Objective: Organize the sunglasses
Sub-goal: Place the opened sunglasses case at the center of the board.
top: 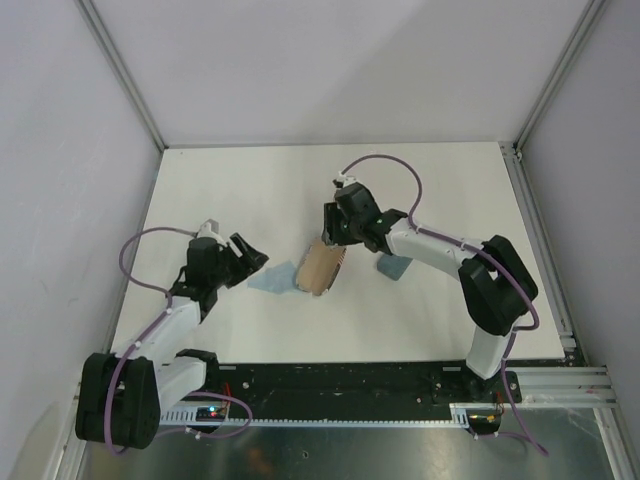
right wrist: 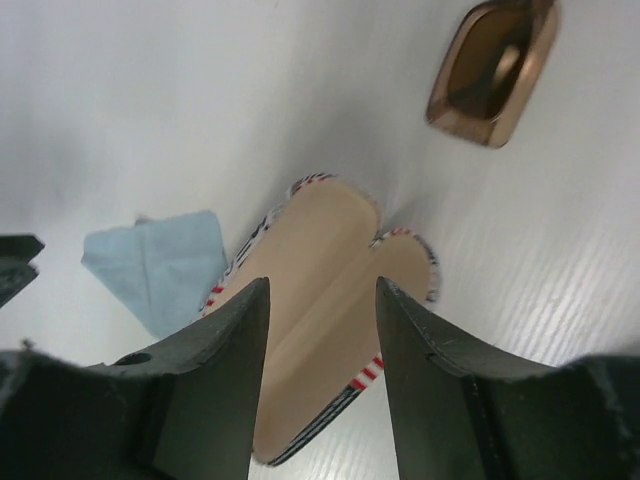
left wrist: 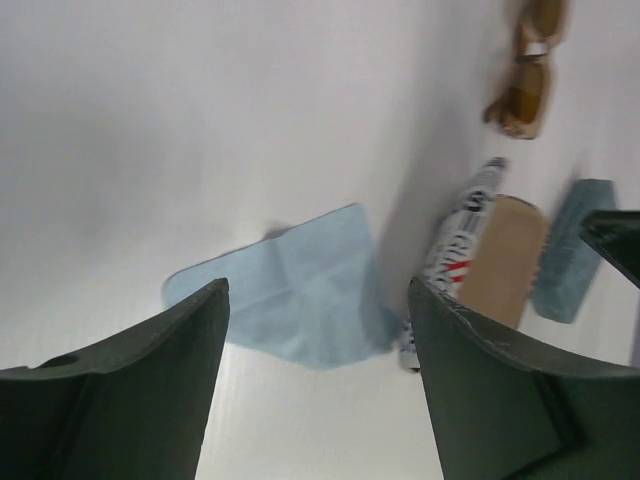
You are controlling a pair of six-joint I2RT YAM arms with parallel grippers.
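amber pair (right wrist: 492, 72): the only sunglasses in view. lies flat on the surface just beyond the open case (right wrist: 320, 250), apart from it.
handling: judged light, stiff and glossy, so likely to slip in a pinch. lenses would scratch and the hinges are the weak spot.
hold: best across the bridge or the top bar of the frame, with the jaws off the lenses. cannot tell whether the temples are folded.
right claw (right wrist: 322, 290): about half open and empty. hangs over the case's tan lining, with the amber pair ahead and to its right.
left claw (left wrist: 318, 300): wide open and empty, above the blue cloth (left wrist: 290, 290).
case: lid open, striped outside, tan inside. looks soft and may shift if nudged.
surface (top: 250, 190): white, flat and smooth. probably low grip, so a push would slide things rather than lift them.
room: pale walls on three sides with metal rails. the two claws are near each other at mid-surface, with cloth and case between them. a grey-blue oblong (top: 393, 267) lies beside the right arm.
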